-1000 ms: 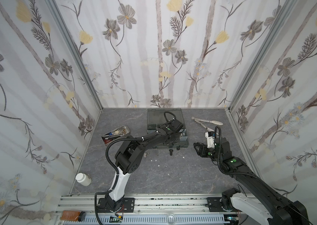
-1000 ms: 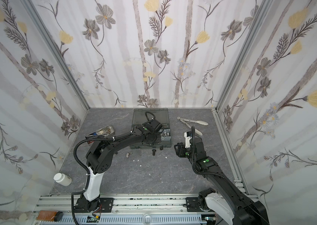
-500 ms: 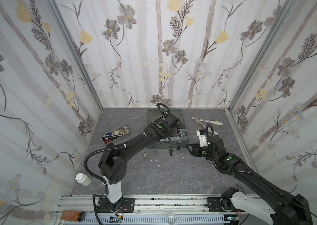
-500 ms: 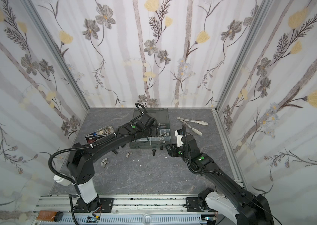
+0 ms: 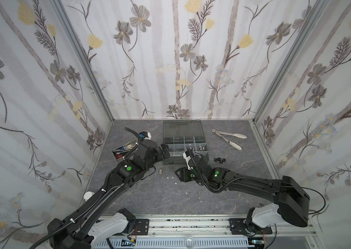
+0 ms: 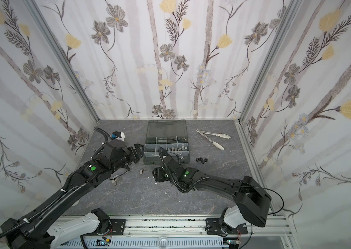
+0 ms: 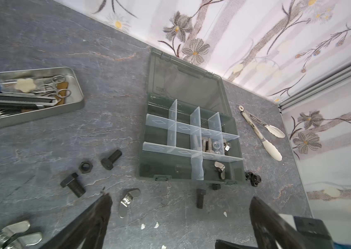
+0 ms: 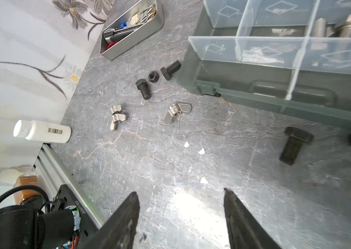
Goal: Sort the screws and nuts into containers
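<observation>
In the left wrist view the left gripper (image 7: pixel 181 220) sits at the bottom of the frame, jaws spread wide with nothing between them. The box (image 7: pixel 148 170) lies mid-frame (lid laid open toward the wall). Silver screws (image 7: pixel 207 144) sit in a compartment right of its centre, and one wing nut (image 7: pixel 220 169) lies in the lower right compartment. Left of the box, on the table (image 7: pixel 41 140), two black screws (image 7: pixel 112 160) flank a black nut (image 7: pixel 85 166). A third black screw lies just below the box's front edge. Another wing nut (image 7: pixel 127 201) lies just beside the finger (image 7: pixel 99 213) at lower left. A clump of black nuts (image 7: pixel 253 177) rests at the box's lower right corner. The tray (image 7: pixel 77 103) is at the left edge and the tongs (image 7: pixel 263 133) at right. In the right wrist view the right gripper (image 8: pixel 181 217), bottom centre, has its jaws apart and empty.
</observation>
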You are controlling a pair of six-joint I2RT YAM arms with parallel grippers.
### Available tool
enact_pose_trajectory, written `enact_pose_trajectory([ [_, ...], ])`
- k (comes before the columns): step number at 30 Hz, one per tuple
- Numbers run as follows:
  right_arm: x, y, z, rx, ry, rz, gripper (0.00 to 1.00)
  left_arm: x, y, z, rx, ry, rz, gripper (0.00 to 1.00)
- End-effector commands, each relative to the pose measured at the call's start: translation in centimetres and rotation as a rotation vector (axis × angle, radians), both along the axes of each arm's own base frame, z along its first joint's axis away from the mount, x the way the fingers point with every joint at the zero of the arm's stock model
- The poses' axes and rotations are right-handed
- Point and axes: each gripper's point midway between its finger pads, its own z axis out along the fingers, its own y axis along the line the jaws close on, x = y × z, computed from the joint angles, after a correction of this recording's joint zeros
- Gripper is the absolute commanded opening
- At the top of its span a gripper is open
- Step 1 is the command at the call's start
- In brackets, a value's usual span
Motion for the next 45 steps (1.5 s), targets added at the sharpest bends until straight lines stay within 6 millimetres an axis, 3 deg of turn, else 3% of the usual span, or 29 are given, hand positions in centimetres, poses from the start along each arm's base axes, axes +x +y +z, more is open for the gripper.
enact_pose_trajectory([
  [1, 0.5, 3.4, -0.4, 0.070, 0.036, -0.050, 0.64, -1.1, 1.8, -0.3, 0.026, -0.007, 0.016, 1.00],
  [5, 0.6, 7.2, -2.4, 0.042, 0.073, -0.051, 0.64, -2.4, 3.5, 0.0, 0.039, -0.029, 0.031, 1.00],
  [8, 1.1, 9.0, -3.8, 0.035, 0.101, -0.068, 0.64, -3.1, 4.3, 0.4, 0.043, -0.047, 0.037, 1.00],
  [16, 2.7, 10.8, -6.7, 0.022, 0.139, -0.127, 0.66, -4.2, 5.5, 2.3, 0.047, -0.105, 0.045, 1.00],
  [24, 4.2, 11.5, -9.6, -0.019, 0.157, -0.165, 0.67, -4.5, 5.8, 2.6, 0.058, -0.122, 0.038, 1.00],
  [33, 5.9, 11.5, -11.0, -0.072, 0.138, -0.183, 0.67, -4.7, 6.4, 2.5, 0.081, -0.123, 0.053, 1.00],
  [45, 7.1, 10.9, -12.3, -0.251, 0.081, -0.135, 0.53, -4.7, 6.6, 2.2, 0.085, -0.116, 0.067, 1.00],
])
